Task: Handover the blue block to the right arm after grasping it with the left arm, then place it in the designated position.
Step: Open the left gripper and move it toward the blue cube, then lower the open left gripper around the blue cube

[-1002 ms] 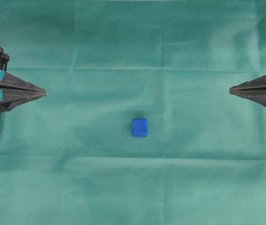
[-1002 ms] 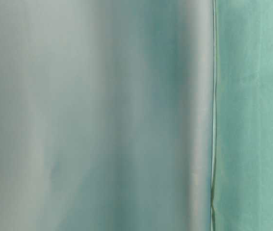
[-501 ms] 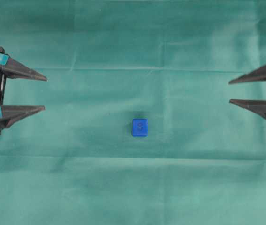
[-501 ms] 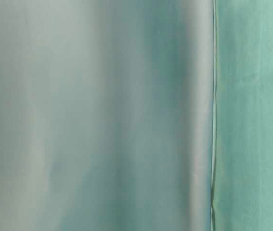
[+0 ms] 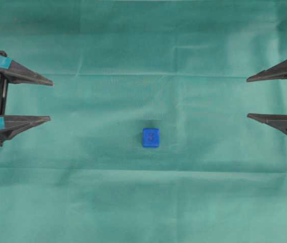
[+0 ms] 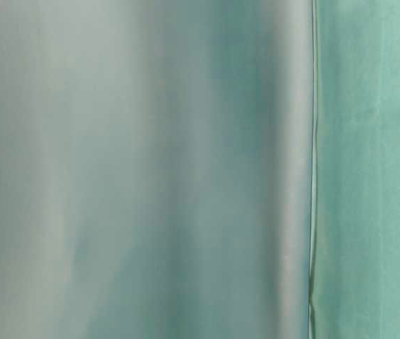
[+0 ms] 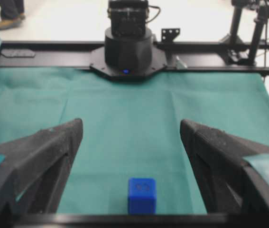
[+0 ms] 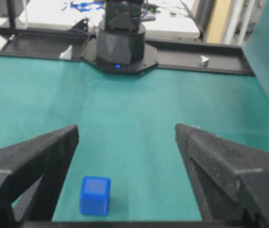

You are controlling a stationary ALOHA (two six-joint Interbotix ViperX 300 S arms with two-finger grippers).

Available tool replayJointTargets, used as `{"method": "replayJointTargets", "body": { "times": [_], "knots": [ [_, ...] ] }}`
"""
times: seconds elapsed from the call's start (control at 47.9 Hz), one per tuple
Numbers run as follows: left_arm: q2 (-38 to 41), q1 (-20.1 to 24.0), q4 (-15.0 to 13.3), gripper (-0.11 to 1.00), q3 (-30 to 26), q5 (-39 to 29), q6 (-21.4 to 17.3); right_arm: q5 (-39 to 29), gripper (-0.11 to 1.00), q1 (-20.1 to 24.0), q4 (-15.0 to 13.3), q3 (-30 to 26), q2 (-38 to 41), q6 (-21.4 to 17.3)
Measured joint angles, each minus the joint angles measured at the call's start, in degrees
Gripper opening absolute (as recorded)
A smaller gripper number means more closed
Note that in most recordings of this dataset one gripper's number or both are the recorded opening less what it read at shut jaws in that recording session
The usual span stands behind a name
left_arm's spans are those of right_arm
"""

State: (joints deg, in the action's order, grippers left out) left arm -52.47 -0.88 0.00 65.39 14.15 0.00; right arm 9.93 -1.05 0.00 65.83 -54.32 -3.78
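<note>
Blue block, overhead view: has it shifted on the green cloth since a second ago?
No. The blue block sits at the same spot on the green cloth, between the same two horizontal creases, midway between both arms.

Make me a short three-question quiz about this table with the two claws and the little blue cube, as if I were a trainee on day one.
1. True or false: the left gripper already holds the blue block.
2. Which gripper has teal tape on its fingers? A) the left gripper B) the right gripper C) both
3. Fill in: the blue block rests on the ____ cloth, roughly midway between the two grippers.

Key
1. False. Both grippers stand open at the table's sides, apart from the block.
2. A. The right gripper's fingers are plain black.
3. Green. In the overhead view the block sits near the centre, slightly toward the bottom edge of that view.
</note>
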Motion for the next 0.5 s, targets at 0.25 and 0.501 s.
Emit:
{"method": "replayJointTargets", "body": {
  "times": [0.25,0.501],
  "knots": [
    [9.4,0.0,0.0,1.0,-6.3,0.0,-0.1,0.1,0.93,-0.1,0.0,0.0,0.2,0.0],
    [20.0,-0.1,0.0,1.0,-14.4,0.1,-0.2,0.1,0.93,-0.1,0.0,-0.1,0.4,0.0]
  ]
}}
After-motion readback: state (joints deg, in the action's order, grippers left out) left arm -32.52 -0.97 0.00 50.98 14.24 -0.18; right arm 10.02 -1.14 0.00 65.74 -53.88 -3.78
